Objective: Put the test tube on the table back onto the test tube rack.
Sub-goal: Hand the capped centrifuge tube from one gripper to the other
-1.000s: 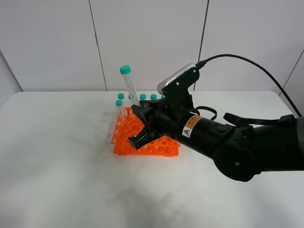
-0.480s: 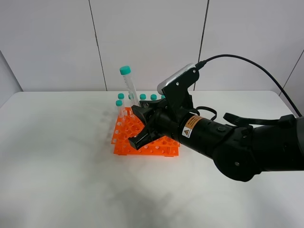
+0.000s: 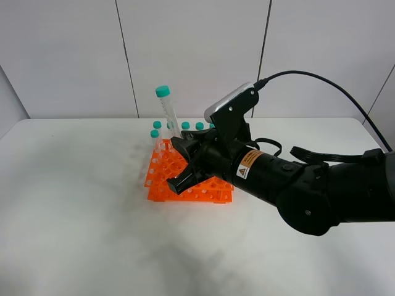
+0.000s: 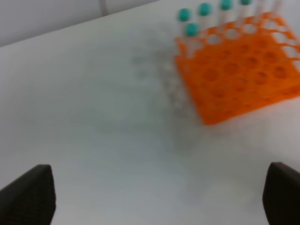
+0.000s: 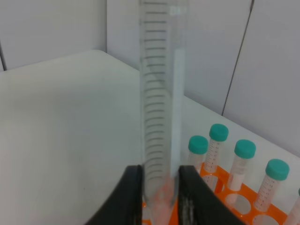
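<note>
One tube (image 3: pixel 168 114) is already off the table (image 3: pixel 74 203). From the high camera, the right gripper (image 3: pixel 181 147) pinches it low on its barrel, cap up and leaning a little toward the table's left edge. Its lower end sits above the far-left corner of the rack (image 3: pixel 162 185), where other capped tubes (image 3: pixel 186 126) line the far edge. I judge the step in hand to be holding it still for the left gripper to take over, before it goes into a free hole; a leaning tip would likely catch a rim or skate across the grid. The left wrist camera shows the left gripper (image 4: pixel 154 194) with fingers (image 4: pixel 28 194) spread wide and holding nothing. It is well back from the rack (image 4: pixel 243 70), whose caps (image 4: pixel 191 29) stand along the far side, but it is moving in toward the held tube. The right wrist camera shows both fingers (image 5: pixel 132 197) pressed against the tube (image 5: pixel 159 93) near its lower end, with the tip itself out of view. Rack (image 5: pixel 220 194) holes lie right below and four caps (image 5: pixel 219 132) stand just beside. After the handover, choose a hole clear of those neighbours and descend slowly and straight. Release only once the tip is through the top tier, since the rack looks light and a sideways push could shift it.
</note>
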`<act>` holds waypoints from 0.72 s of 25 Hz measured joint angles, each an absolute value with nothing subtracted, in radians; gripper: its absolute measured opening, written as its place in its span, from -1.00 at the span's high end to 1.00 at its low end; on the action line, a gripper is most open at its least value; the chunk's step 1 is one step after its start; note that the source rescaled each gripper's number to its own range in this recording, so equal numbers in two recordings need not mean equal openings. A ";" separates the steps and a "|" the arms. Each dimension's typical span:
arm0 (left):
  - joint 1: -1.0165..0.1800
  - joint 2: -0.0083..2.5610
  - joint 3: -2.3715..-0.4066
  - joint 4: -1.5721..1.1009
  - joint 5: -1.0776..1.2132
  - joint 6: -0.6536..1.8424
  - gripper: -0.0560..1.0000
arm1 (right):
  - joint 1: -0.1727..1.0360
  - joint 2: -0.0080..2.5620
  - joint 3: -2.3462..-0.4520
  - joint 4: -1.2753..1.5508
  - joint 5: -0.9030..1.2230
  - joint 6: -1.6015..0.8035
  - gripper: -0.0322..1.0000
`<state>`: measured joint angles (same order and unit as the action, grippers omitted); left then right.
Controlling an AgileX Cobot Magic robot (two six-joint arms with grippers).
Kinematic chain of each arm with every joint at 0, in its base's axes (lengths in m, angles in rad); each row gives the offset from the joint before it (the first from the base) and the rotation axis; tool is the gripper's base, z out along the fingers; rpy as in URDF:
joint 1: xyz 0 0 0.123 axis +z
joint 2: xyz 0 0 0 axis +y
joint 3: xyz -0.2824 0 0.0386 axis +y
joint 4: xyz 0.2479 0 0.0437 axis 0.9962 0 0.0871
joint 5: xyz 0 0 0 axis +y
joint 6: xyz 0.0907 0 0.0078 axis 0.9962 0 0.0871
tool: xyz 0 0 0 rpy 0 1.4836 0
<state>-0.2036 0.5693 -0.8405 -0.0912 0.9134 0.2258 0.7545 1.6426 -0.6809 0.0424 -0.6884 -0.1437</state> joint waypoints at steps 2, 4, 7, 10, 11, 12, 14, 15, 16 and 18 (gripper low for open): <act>-0.287 0.587 -0.851 -0.098 0.891 0.228 -1.00 | 0.755 1.643 -0.681 0.042 -0.688 -0.144 0.94; -0.355 0.613 -0.861 -0.120 0.861 0.228 -1.00 | 0.755 1.643 -0.681 0.042 -0.687 -0.144 0.94; -0.418 0.661 -0.885 -0.174 0.791 0.228 -1.00 | 0.755 1.643 -0.681 0.042 -0.686 -0.144 0.94; -0.430 0.728 -0.918 -0.235 0.720 0.248 -1.00 | 0.755 1.643 -0.681 0.042 -0.681 -0.144 0.94; -0.430 0.755 -0.931 -0.255 0.707 0.262 -1.00 | 0.755 1.643 -0.681 0.042 -0.676 -0.144 0.94; -0.430 0.780 -0.941 -0.277 0.697 0.276 -1.00 | 0.755 1.643 -0.681 0.042 -0.672 -0.144 0.94; -0.430 0.836 -0.962 -0.322 0.688 0.313 -1.00 | 0.755 1.643 -0.681 0.042 -0.669 -0.144 0.94; -0.430 0.863 -0.969 -0.347 0.687 0.329 -1.00 | 0.755 1.643 -0.681 0.042 -0.669 -0.144 0.94; -0.430 0.884 -0.977 -0.372 0.686 0.347 -1.00 | 0.755 1.643 -0.681 0.042 -0.668 -0.144 0.94; -0.430 0.928 -0.994 -0.413 0.686 0.401 -1.00 | 0.755 1.643 -0.681 0.042 -0.667 -0.144 0.94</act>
<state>-0.4297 0.9275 -0.9942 -0.4130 0.6860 0.4012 0.7545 1.6426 -0.6809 0.0416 -0.6673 -0.1437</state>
